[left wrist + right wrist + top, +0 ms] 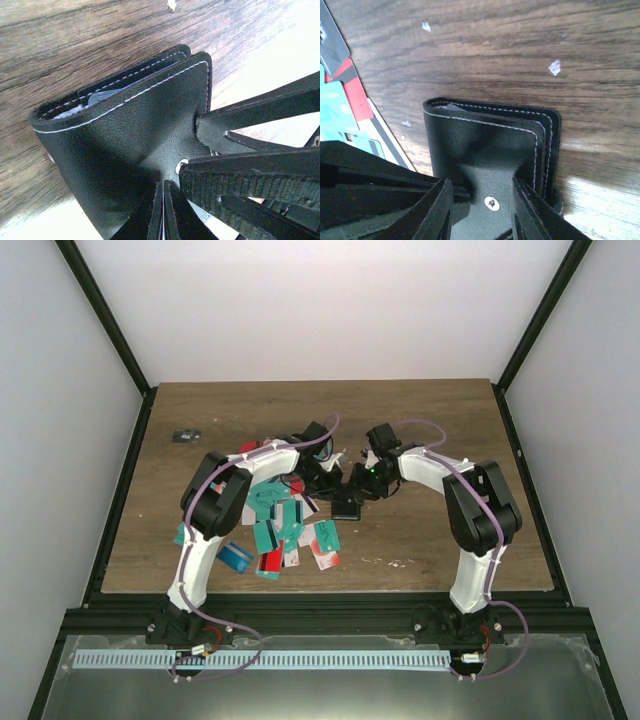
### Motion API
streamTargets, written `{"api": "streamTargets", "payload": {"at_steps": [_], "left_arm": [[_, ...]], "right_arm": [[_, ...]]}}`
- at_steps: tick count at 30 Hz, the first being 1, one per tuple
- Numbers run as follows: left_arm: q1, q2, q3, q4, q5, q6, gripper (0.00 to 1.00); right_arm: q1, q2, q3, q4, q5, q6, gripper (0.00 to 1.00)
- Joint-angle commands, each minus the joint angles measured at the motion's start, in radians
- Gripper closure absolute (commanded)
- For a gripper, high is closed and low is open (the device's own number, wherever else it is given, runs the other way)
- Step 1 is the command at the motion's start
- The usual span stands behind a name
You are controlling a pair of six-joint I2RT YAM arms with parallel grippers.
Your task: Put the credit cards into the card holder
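While the left tool clamps the card holder, the right tool straddles its tab, part-open. Opening step, seemingly: tug that tab next.

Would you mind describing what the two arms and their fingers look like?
Both the left arm and the right arm have white tubular links joined by bulky black joints. A lilac cable loops loosely along each. A small green light glows near the right wrist. The fingers are flat black blades with finely ribbed faces.
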Motion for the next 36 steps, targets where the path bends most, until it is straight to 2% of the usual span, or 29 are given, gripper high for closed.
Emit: {"api": "streamTargets", "payload": {"at_steps": [1,6,13,24,36], "left_arm": [[0.002,0.056,-0.013,0.008,-0.043,0.028,0.94],[0.006,0.034,-0.018,0.005,-0.012,0.04,0.94],[0.007,-0.042,-0.083,0.081,0.076,0.048,0.85],[-0.006,-0.124,-0.169,0.221,0.192,0.022,0.78],[-0.024,-0.121,-0.203,0.319,0.123,-0.068,0.72]], "right_arm": [[0.009,0.04,0.002,0.053,-0.065,0.021,0.64],[0.007,0.04,-0.01,0.077,-0.071,0.039,0.64],[0.005,0.044,-0.05,0.11,-0.067,0.049,0.66],[-0.015,0.037,-0.096,0.107,-0.036,0.031,0.69],[-0.032,0.035,-0.098,0.09,-0.05,-0.013,0.74]]}}
